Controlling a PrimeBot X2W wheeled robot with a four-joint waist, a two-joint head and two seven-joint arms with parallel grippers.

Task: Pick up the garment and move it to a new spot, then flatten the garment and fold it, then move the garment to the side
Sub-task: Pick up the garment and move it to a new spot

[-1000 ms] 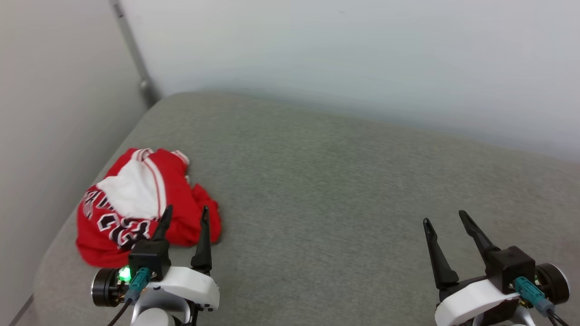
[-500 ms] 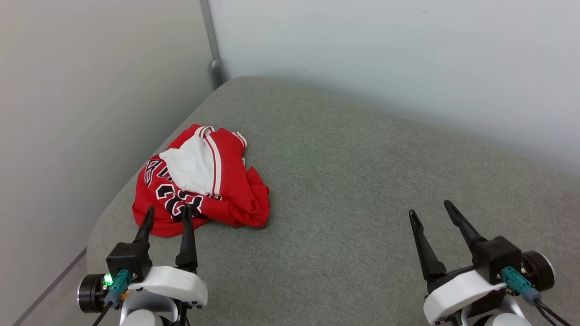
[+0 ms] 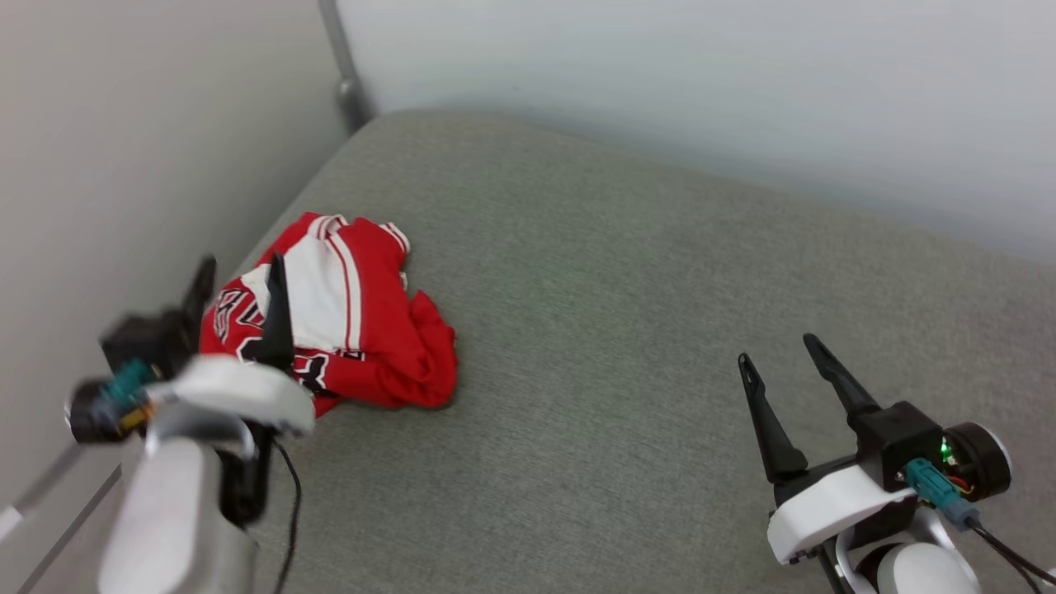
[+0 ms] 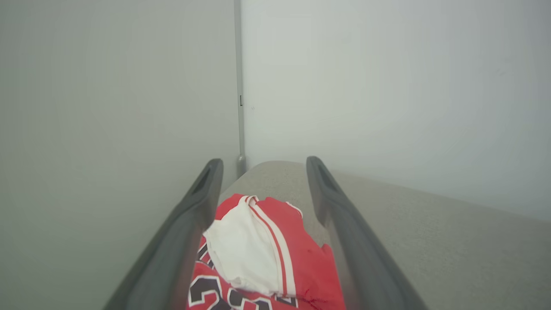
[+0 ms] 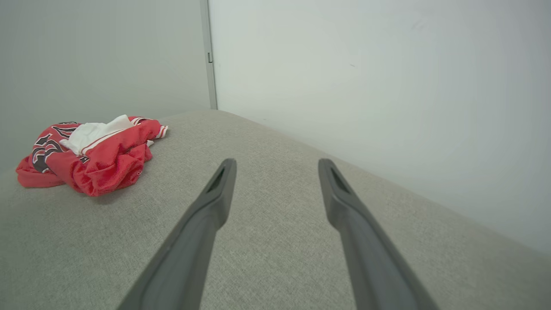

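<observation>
While the red jersey [image 3: 363, 330] is lying crumpled near the far left corner of the grey cushion [image 3: 619, 289], close to the pale wall [image 3: 124, 165], the left gripper [image 3: 241, 264] is hanging over its left part. Its fingers [image 4: 189, 224] are spread apart and grasping nothing, and the cloth is showing between them. The right gripper [image 3: 778, 349] is hovering well apart over bare cushion, its fingers likewise released and empty.
</observation>
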